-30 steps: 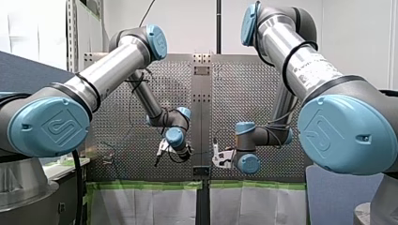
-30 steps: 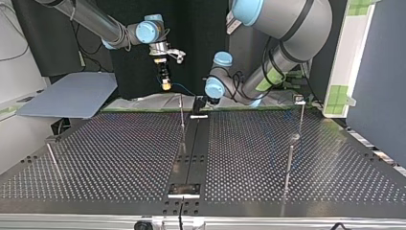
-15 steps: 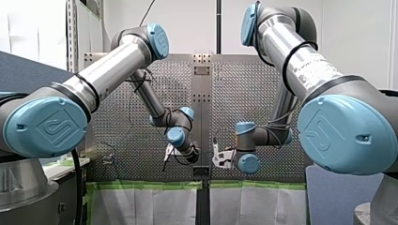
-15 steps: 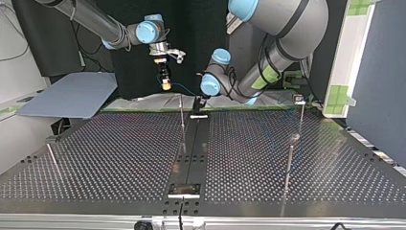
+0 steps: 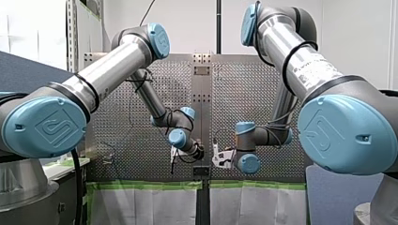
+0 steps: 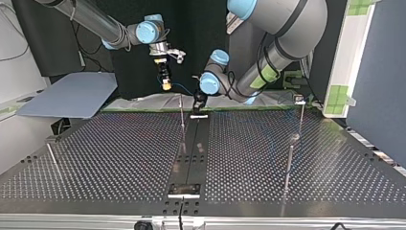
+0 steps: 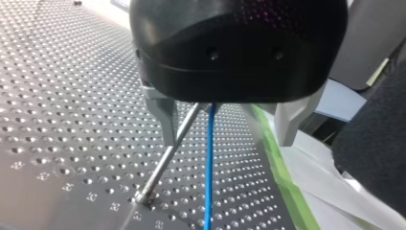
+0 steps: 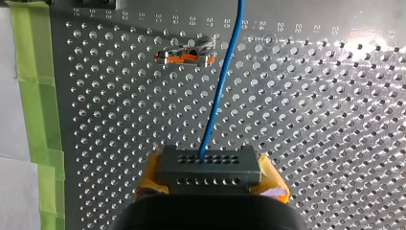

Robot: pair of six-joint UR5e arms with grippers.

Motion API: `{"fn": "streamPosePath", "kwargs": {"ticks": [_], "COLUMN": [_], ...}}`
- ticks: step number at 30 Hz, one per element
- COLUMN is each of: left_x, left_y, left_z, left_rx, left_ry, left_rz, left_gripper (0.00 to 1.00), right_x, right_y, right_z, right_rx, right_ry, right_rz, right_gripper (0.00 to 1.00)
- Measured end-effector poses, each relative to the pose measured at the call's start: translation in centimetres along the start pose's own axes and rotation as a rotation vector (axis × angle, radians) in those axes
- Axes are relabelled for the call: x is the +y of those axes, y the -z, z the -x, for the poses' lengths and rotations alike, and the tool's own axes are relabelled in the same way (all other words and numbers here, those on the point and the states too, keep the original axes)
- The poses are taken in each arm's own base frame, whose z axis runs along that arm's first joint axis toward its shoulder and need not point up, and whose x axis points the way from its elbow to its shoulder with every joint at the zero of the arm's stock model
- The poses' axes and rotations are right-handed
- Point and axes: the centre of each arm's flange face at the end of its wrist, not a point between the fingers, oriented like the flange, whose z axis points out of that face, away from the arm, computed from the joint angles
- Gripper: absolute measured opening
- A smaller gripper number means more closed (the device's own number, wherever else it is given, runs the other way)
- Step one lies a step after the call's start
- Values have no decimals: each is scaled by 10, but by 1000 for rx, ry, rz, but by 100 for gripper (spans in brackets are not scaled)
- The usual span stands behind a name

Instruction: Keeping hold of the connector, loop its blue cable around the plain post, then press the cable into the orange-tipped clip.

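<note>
My right gripper (image 8: 210, 186), with yellow pads, is shut on the dark grey connector (image 8: 208, 165) and hangs above the table's far edge in the top view (image 6: 165, 82). The blue cable (image 8: 220, 86) runs from the connector past the orange-tipped clip (image 8: 184, 55), which sits on a post on the perforated plate ahead. My left gripper (image 7: 227, 143) is open, low over the plate. Both the blue cable (image 7: 209, 158) and the orange-tipped clip's post pass between its metal fingers (image 7: 166, 122). In the top view my left gripper (image 6: 197, 105) sits just beside the orange-tipped clip's post.
More thin posts stand at the top view's right (image 6: 289, 163) and left (image 6: 52, 158). A dark centre rail (image 6: 191, 148) splits the perforated table. Green tape (image 8: 38, 120) lines the table's edge by the arms. A grey board (image 6: 72, 98) lies off the top view's left.
My left arm has swung toward the table's middle, bringing its open gripper beside the orange-tipped clip's post. My right arm and the connector have stayed still.
</note>
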Motion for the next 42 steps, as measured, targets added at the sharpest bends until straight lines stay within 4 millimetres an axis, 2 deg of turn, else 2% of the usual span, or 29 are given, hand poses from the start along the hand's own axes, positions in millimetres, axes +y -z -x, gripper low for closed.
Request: {"fn": "streamPosePath", "kwargs": {"ticks": [2, 3, 4, 5, 6, 7, 9, 10, 11, 17, 28, 33, 42], "left_x": [0, 0, 0, 0, 0, 0, 0, 0, -1, -5, -1, -6, -18], "left_y": [0, 0, -1, -1, -1, -1, -1, -1, -1, 0, 16, 19, 17], "left_z": [0, 0, 0, 0, 0, 0, 1, 0, 0, -3, -38, -44, -40], "left_rx": [-6, -9, -12, -15, -19, -20, -23, -24, -24, -41, -59, -94, -185], "left_ry": [5, 7, 8, 9, 9, 9, 7, 5, 3, -6, -5, -53, -75], "left_rz": [1, 3, 4, 4, 5, 6, 7, 7, 7, -4, 32, 55, 85], "left_gripper": [100, 94, 94, 73, 59, 59, 7, 7, 0, 0, 0, 0, 0], "right_x": [0, 0, 0, 0, 0, 0, 0, 0, 0, 0, 0, 0, 3], "right_y": [0, 0, 0, 0, 0, 0, 0, 0, 0, 1, 4, 5, 6], "right_z": [0, 0, 0, 0, 0, 0, 0, 0, 0, 1, 4, 7, 36], "right_rx": [0, 0, 0, 0, 0, 1, 0, -1, -1, -7, -34, -48, -81], "right_ry": [0, 0, 0, 0, 0, 0, 0, 0, 0, 0, 9, 14, -3], "right_rz": [0, 0, 0, 0, 0, 0, 0, 0, 0, -1, -2, -3, 7], "right_gripper": [0, 0, 0, 0, 0, 0, 0, 0, 0, 0, 0, 0, 0]}}
